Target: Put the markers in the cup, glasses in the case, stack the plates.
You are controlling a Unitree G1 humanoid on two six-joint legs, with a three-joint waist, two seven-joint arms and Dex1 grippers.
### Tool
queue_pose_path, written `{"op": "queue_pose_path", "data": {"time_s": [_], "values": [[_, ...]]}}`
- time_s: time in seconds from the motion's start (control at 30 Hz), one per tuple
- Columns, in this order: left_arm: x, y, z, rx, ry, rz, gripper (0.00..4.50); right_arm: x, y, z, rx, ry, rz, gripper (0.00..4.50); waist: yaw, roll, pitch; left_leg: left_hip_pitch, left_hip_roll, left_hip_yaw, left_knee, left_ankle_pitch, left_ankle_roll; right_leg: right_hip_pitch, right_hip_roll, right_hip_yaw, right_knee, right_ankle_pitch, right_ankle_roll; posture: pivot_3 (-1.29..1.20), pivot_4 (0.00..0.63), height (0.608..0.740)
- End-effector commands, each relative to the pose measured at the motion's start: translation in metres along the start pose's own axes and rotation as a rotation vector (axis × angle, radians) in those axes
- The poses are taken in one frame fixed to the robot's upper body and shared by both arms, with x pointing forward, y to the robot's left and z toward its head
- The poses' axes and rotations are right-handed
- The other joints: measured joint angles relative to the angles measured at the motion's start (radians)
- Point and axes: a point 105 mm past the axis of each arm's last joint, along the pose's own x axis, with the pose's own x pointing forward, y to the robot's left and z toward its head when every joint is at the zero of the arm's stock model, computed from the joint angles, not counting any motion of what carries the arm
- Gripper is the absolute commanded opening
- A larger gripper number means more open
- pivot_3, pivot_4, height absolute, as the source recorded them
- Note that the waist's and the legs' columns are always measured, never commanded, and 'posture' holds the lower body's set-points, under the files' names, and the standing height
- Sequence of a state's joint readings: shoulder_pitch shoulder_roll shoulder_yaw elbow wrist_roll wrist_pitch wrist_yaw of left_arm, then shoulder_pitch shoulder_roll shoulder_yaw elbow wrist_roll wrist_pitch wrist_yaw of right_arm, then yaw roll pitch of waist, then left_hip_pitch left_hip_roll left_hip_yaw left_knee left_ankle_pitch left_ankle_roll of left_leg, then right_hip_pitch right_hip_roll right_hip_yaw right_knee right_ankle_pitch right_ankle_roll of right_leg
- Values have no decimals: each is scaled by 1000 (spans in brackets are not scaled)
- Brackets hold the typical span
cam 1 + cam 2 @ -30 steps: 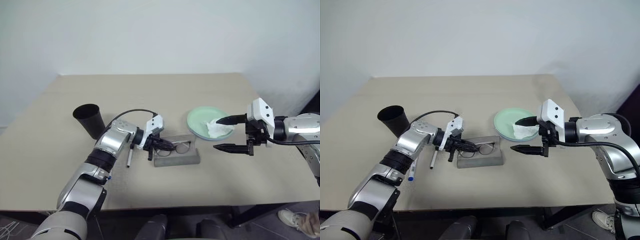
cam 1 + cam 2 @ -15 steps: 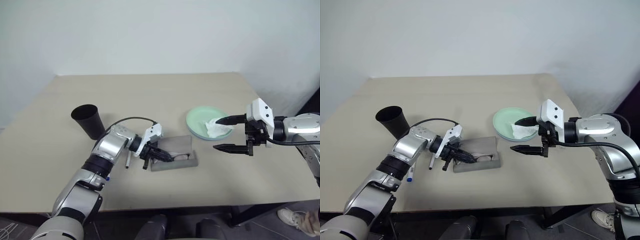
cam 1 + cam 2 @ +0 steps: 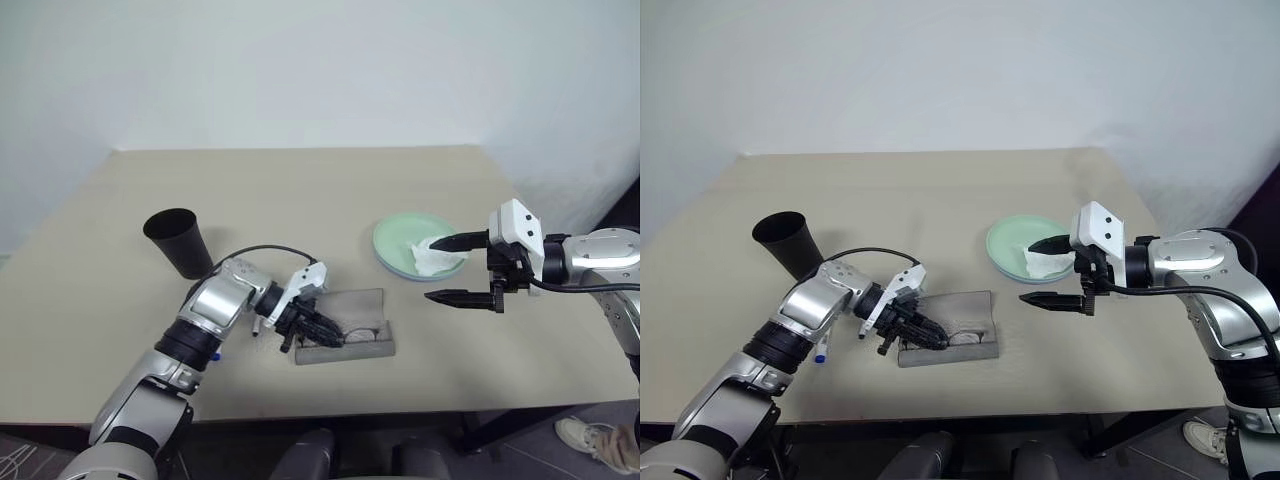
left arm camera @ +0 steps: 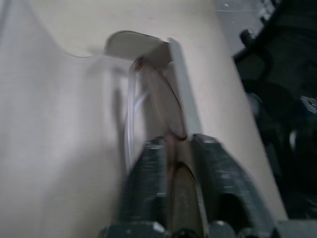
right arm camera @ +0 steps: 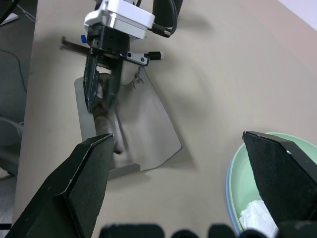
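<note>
Over the grey case (image 3: pixel 345 337), left claw (image 3: pixel 322 330) parted around glasses (image 4: pixel 166 106), right claw (image 3: pixel 447 268) wide open.

The left end effector (image 3: pixel 312 327) pulled the case (image 3: pixel 352 332) (glasses (image 3: pixel 350 333) inside) nearer, fingers apparently loosening.

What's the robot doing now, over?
Left gripper at the grey case, fingers a little apart around the glasses. Right gripper open, hovering beside the green plate. Tissue on that plate.
</note>
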State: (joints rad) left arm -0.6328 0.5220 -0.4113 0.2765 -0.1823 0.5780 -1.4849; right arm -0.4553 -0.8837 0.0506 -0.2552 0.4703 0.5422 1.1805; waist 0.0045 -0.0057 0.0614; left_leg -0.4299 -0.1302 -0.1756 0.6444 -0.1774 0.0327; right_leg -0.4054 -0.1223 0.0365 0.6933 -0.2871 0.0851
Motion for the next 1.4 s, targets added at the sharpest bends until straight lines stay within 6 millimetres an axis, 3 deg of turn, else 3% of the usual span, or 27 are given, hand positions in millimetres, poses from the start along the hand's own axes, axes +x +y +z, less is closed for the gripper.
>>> {"op": "queue_pose_path", "data": {"time_s": [0.03, 0.13, 0.3, 0.47, 0.63, 0.83, 1.07, 1.4], "values": [[-17, 9, 27, 64, -83, 80, 2365, -3, -2, 9, -41, -19, -15, 4500, 0, 0, 0, 0, 0, 0, 0, 0, 0, 0, 0, 0, 0, 0, 0, 0, 0, 683], [-27, 12, 42, 89, -140, 123, 3435, -3, -2, 9, -41, -20, -15, 4500, 0, 0, 0, 0, 0, 0, 0, 0, 0, 0, 0, 0, 0, 0, 0, 0, 0, 683], [-46, 4, 76, 78, -279, 121, 3435, -1, -3, 9, -42, -24, -12, 4500, 0, 0, 0, 0, 0, 0, 0, 0, 0, 0, 0, 0, 0, 0, 0, 0, 0, 683], [-54, 16, 78, 69, -290, 211, 1841, 2, -3, 10, -46, -31, -8, 4500, 0, 0, 0, 0, 0, 0, 0, 0, 0, 0, 0, 0, 0, 0, 0, 0, 0, 683], [-46, 36, 57, 42, -212, 320, 53, 3, -3, 11, -50, -36, -3, 4500, 0, 0, 0, 0, 0, 0, 0, 0, 0, 0, 0, 0, 0, 0, 0, 0, 0, 683], [-29, 34, 34, 78, -120, 313, 22, 2, -3, 12, -53, -37, -2, 4500, 0, 0, 0, 0, 0, 0, 0, 0, 0, 0, 0, 0, 0, 0, 0, 0, 0, 683], [-24, 30, 27, 90, -89, 296, 22, 3, -2, 14, -55, -42, 1, 4500, 0, 0, 0, 0, 0, 0, 0, 0, 0, 0, 0, 0, 0, 0, 0, 0, 0, 683], [-22, 5, 16, 85, -22, 165, 22, 4, -3, 15, -64, -42, -3, 4500, -1, 0, 0, 0, 0, 0, 0, 0, 0, 0, 0, 0, 0, 0, 0, 0, 0, 683]]}}
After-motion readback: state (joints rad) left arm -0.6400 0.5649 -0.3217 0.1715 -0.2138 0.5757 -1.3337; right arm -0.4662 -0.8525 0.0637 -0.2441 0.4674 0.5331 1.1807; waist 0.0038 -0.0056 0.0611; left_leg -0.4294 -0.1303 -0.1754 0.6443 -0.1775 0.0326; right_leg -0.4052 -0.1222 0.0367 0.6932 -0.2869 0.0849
